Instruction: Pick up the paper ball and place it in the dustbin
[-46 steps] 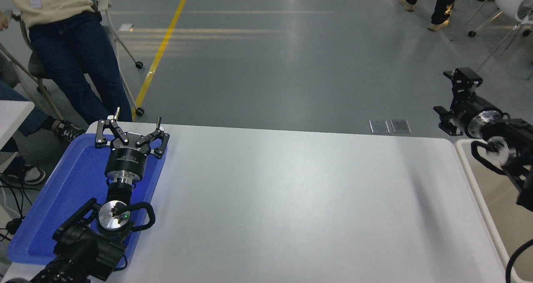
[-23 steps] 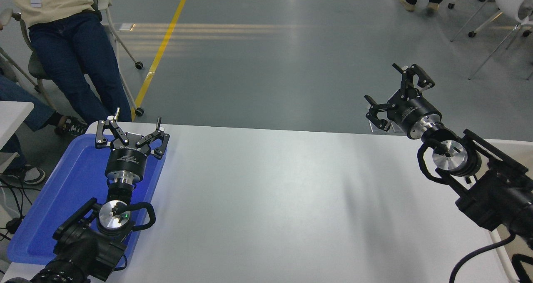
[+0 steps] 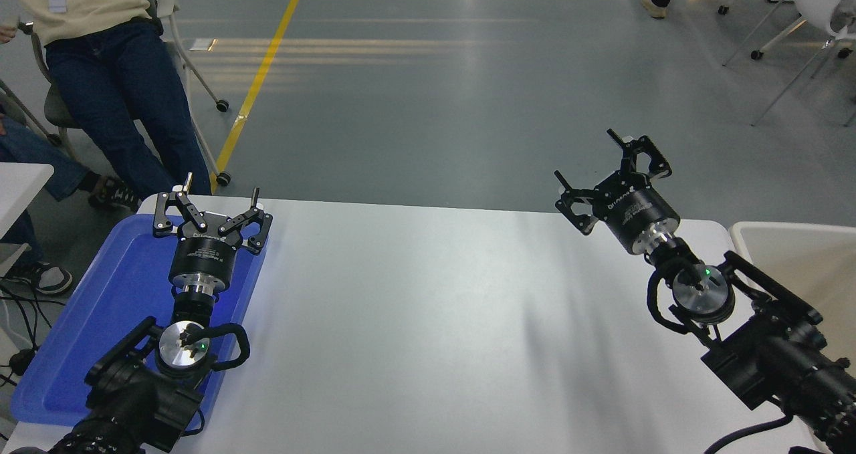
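Parking over the flat blue plastic tray (image 3: 60,347), left gripper (image 3: 212,200) is sitting spread and empty. Right gripper (image 3: 605,173) is hanging splayed over the white table (image 3: 414,320), holding nothing, beside the cream rectangular plastic dustbin (image 3: 796,233). Crumpled paper ball isn't visible, likely binned already.

My left arm comes in from the lower left corner and lies over the left end of the worktop (image 3: 414,320), pointing away from me. Its wrist is straight, and the left gripper (image 3: 214,196) sits near the worktop's far left corner with its fingers (image 3: 179,208) spread wide, holding nothing. My right arm reaches in from the lower right, angled up and to the left across the worktop's right end. Its right gripper (image 3: 605,166) hangs over the worktop's far edge, raised, tilted leftward, fingers (image 3: 640,148) splayed apart and empty.
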